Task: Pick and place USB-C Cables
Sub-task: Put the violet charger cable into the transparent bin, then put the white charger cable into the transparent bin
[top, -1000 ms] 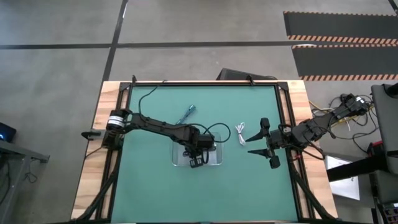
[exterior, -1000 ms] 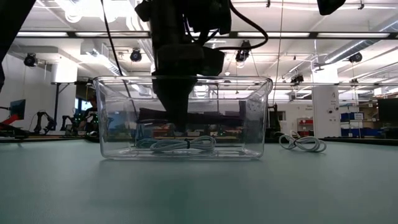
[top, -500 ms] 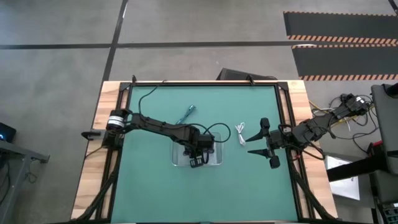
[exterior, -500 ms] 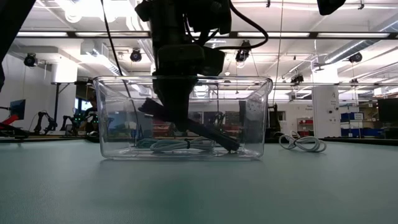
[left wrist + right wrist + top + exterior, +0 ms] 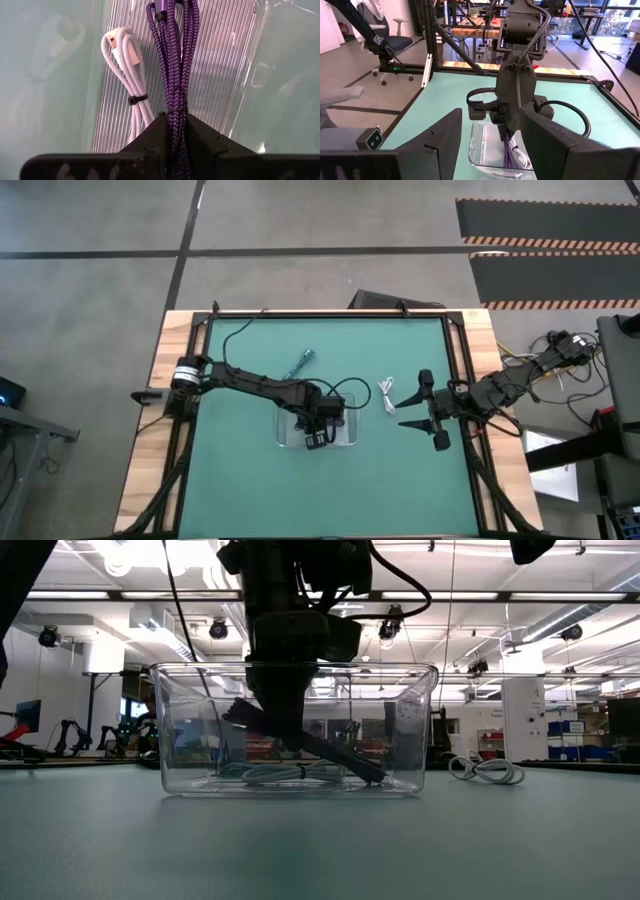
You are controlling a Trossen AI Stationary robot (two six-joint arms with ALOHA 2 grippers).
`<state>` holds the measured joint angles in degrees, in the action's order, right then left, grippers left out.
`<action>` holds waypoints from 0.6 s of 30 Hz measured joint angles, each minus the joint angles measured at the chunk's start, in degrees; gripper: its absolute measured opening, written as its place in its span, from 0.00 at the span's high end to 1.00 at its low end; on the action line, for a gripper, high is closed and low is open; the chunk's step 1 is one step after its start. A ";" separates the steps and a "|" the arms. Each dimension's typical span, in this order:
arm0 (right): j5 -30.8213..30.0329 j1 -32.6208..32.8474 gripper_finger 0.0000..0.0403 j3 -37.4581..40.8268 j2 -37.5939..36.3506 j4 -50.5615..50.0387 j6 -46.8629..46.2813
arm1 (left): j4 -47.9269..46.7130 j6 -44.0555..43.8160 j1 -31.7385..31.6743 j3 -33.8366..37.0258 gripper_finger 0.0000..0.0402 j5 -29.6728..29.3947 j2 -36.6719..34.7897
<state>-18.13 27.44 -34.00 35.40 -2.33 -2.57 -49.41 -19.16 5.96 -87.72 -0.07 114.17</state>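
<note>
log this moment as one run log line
left gripper: shut on purple cable, inside clear tray | white cable: in tray | right gripper: open, waiting beside second white cable on mat

Dark cable (image 5: 320, 745) now tilted in tray (image 5: 415, 730), hanging from left claw (image 5: 285, 735).

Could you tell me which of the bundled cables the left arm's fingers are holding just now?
The dark purple braided cable, pinched in the left gripper inside the clear tray. The white cable lies loose beside it.
</note>
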 joint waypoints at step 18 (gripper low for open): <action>0.00 0.02 0.54 0.07 0.02 -0.42 -0.50 | -0.95 0.04 0.39 -1.49 0.63 0.03 -1.99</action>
<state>-18.13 27.46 -33.93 35.42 -2.74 -3.07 -50.36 -19.12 6.35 -89.22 -0.03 112.18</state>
